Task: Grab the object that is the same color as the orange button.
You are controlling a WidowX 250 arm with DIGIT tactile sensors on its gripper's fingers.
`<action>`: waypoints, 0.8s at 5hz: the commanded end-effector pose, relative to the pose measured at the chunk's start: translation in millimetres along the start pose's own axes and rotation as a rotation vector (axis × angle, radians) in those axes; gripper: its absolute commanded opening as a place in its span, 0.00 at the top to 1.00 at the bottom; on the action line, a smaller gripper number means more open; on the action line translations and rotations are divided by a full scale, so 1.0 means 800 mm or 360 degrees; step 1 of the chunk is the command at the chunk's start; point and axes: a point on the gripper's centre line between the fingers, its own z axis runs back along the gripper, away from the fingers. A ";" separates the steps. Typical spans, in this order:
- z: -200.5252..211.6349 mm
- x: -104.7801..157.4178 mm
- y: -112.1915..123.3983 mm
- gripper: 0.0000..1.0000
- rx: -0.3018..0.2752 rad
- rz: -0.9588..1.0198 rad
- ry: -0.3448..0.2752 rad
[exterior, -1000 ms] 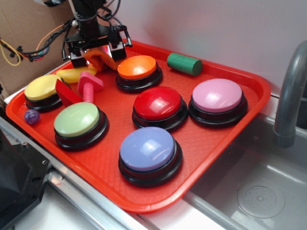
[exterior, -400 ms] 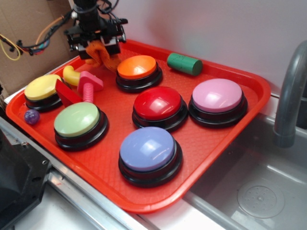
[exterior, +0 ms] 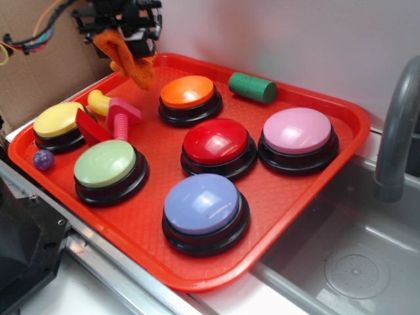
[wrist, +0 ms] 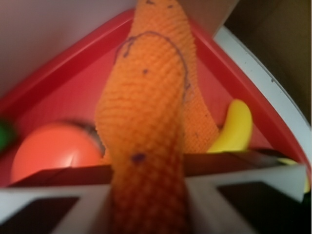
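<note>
My gripper (exterior: 123, 36) is shut on the orange cloth (exterior: 128, 60) and holds it in the air above the tray's far left corner. The cloth hangs down from the jaws, clear of the tray floor. In the wrist view the nubbly orange cloth (wrist: 146, 126) fills the middle, pinched between the two fingers (wrist: 243, 187). The orange button (exterior: 188, 92) sits on the red tray (exterior: 275, 197) just right of the hanging cloth; it also shows blurred at the wrist view's left (wrist: 53, 151).
The tray holds a red button (exterior: 215, 142), pink button (exterior: 297, 131), blue button (exterior: 202, 204), green button (exterior: 105, 164) and yellow button (exterior: 59, 120). A yellow banana toy (exterior: 98, 103), pink bolt (exterior: 121, 118), green cylinder (exterior: 252, 87) and purple ball (exterior: 43, 159) lie around. A sink with faucet (exterior: 397, 131) is at right.
My gripper has risen and moved left and back with the orange cloth, lifting it off the tray. The banana toy is still in view.
</note>
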 end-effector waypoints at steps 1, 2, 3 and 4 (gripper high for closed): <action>0.051 -0.053 -0.003 1.00 -0.0149 -0.0478 0.0100; 0.056 -0.085 0.001 1.00 -0.0170 -0.0643 0.0169; 0.058 -0.110 0.008 1.00 -0.0191 -0.0739 0.0169; 0.065 -0.115 0.021 1.00 -0.0159 -0.0710 0.0196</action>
